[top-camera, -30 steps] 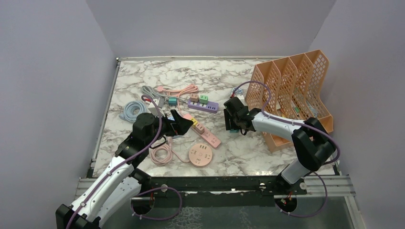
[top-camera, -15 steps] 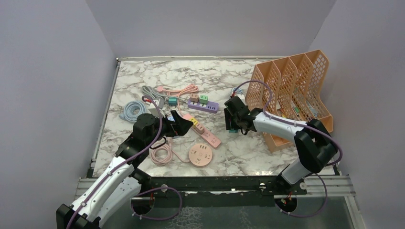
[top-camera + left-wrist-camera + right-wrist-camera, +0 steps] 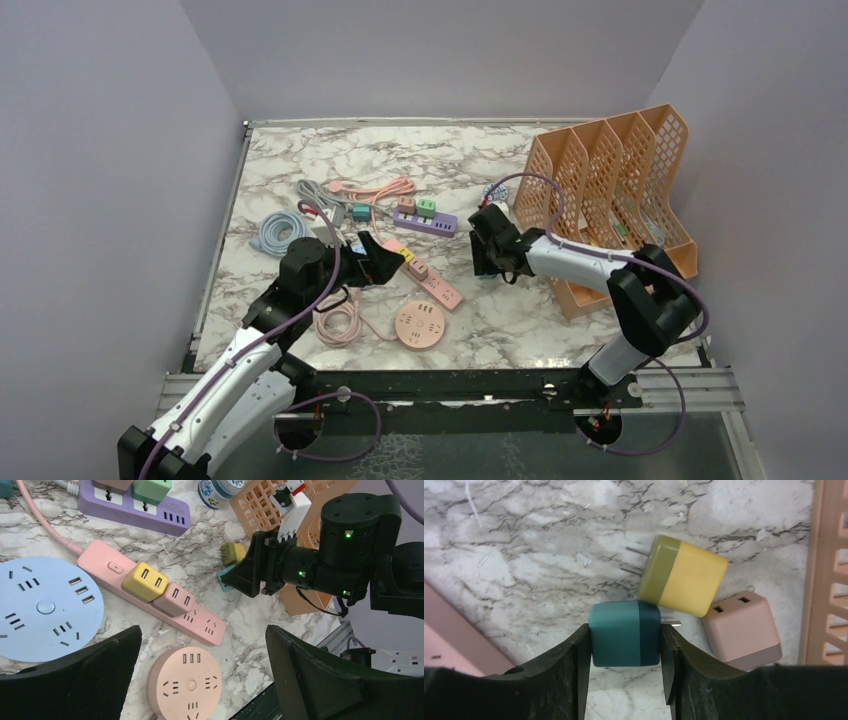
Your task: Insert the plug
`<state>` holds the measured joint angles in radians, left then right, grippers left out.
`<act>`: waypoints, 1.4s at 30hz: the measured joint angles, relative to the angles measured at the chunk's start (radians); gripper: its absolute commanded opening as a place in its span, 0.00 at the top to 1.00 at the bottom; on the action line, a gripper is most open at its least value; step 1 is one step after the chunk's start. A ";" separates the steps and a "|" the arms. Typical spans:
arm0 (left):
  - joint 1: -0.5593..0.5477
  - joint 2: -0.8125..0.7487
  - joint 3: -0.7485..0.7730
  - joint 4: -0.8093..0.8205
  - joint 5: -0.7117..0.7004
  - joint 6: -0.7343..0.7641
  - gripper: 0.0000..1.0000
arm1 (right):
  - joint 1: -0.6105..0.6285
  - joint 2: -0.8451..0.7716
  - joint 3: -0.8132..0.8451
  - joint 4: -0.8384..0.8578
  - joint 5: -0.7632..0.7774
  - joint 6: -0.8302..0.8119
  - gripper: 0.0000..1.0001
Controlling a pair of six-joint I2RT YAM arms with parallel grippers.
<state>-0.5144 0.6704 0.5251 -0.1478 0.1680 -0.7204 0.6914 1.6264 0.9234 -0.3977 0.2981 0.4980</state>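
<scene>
My right gripper (image 3: pixel 625 632) is shut on a teal plug (image 3: pixel 624 635) low over the marble table; the plug's metal prongs point right. A yellow plug (image 3: pixel 684 577) and a pink plug (image 3: pixel 741 627) lie just beyond it. In the top view the right gripper (image 3: pixel 487 255) is beside the orange rack. My left gripper (image 3: pixel 202 630) is open and empty, above a round pink socket hub (image 3: pixel 185 682) and a long pink power strip (image 3: pixel 150 595) that holds a yellow and a pink adapter. In the top view the left gripper (image 3: pixel 385 262) is at the strip's left end.
An orange file rack (image 3: pixel 610 190) stands at the right. A purple power strip (image 3: pixel 425 222) with adapters lies behind, a round blue socket hub (image 3: pixel 45 607) to the left, and coiled pink and blue cables (image 3: pixel 280 232) lie at the left.
My right gripper has closed on the teal plug. The left arm has not moved.
</scene>
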 measured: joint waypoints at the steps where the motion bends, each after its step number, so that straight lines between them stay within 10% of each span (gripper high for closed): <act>1: 0.000 0.003 0.000 0.002 0.000 0.000 0.05 | 0.000 -0.007 -0.006 0.008 -0.013 -0.001 0.68; 12: 0.000 0.102 -0.010 0.115 0.094 0.021 0.09 | -0.005 -0.307 -0.053 0.074 -0.362 0.110 0.69; 28: -0.169 0.269 -0.061 0.777 0.409 0.381 0.14 | -0.055 -0.479 -0.054 0.379 -0.846 0.681 0.69; 38: -0.221 0.379 -0.032 0.970 0.457 0.480 0.38 | -0.057 -0.501 -0.126 0.534 -0.992 0.850 0.70; 42: -0.223 0.364 -0.040 1.021 0.453 0.489 0.63 | -0.057 -0.523 -0.132 0.533 -1.010 0.875 0.71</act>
<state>-0.7372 1.0340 0.4847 0.8734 0.6212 -0.2310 0.6346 1.1034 0.7910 0.1352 -0.7120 1.3735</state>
